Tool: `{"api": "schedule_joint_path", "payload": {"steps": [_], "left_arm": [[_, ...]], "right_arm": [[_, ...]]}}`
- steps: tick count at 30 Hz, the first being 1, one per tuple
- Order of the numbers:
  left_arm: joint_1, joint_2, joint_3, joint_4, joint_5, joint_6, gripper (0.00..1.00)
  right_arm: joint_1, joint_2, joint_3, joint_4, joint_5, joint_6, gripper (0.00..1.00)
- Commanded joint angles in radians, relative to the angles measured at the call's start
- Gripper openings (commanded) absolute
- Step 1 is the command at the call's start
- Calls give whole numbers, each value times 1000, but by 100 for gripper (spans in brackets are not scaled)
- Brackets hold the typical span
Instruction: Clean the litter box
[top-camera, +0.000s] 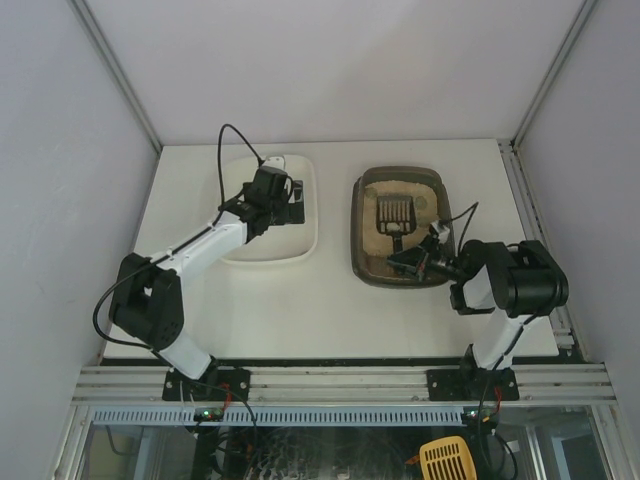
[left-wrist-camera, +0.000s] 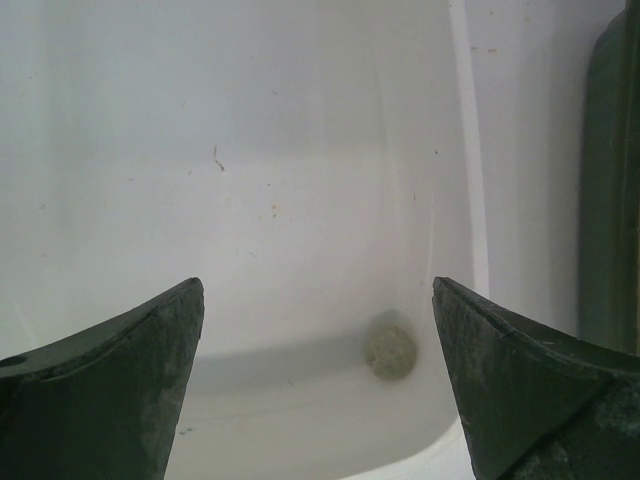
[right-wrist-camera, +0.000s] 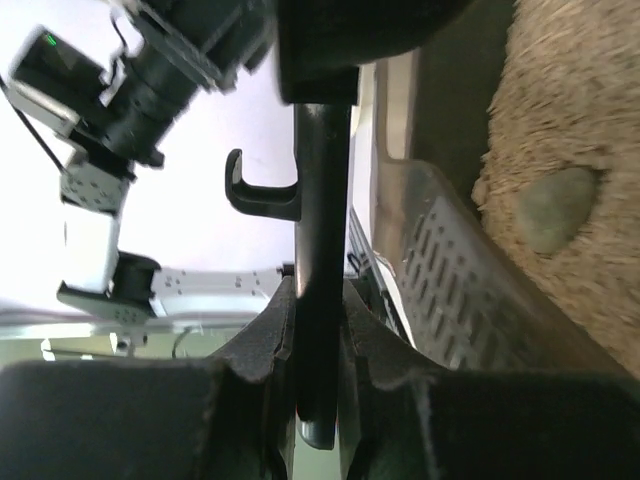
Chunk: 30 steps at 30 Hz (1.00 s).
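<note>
The dark brown-grey litter box (top-camera: 358, 232) with beige litter sits at the table's right. A dark slotted scoop (top-camera: 395, 214) lies in it, blade toward the far side. My right gripper (top-camera: 421, 259) is at the box's near right corner, shut on the scoop's handle (right-wrist-camera: 322, 200). The right wrist view shows the box's wall beside a grey-green clump (right-wrist-camera: 556, 206) on the litter (right-wrist-camera: 580, 110). My left gripper (top-camera: 290, 200) hovers open and empty over the white tub (top-camera: 313, 225). In the left wrist view (left-wrist-camera: 318, 370) a small clump (left-wrist-camera: 390, 352) lies in the tub's corner.
The white tub's inner wall (left-wrist-camera: 300, 150) fills the left wrist view, and the litter box's dark edge (left-wrist-camera: 612, 200) shows at its right. A yellow scoop (top-camera: 445, 460) lies below the table's front rail. Enclosure walls stand on the left, right and far sides.
</note>
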Motion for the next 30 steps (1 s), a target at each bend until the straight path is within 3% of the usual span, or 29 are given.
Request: {"api": "schedule_joint_path", "payload": {"steps": [1, 6, 12, 20, 22, 24, 26, 28, 30], "left_arm": [[2, -59, -19, 26, -28, 38, 100], [47, -87, 4, 13, 41, 132, 100], [182, -95, 136, -94, 192, 107, 100], [347, -88, 241, -202, 266, 83, 100], [377, -90, 244, -213, 286, 80, 100], [409, -82, 254, -236, 316, 73, 100], [435, -70, 260, -258, 342, 63, 100], [454, -67, 256, -265, 355, 56, 100], [461, -67, 245, -264, 354, 51, 100]], "right_arm": [[145, -43, 59, -147, -8, -136, 0], [-17, 28, 30, 84, -28, 42, 0], [124, 10, 52, -3, -10, -20, 0], [171, -20, 92, -80, 0, -17, 0], [204, -75, 118, -227, 16, -78, 0], [246, -160, 163, -476, 54, -202, 0], [304, -264, 251, -867, 128, -401, 0], [392, -348, 415, -1240, 298, -648, 0], [461, -376, 543, -1476, 418, -757, 0]]}}
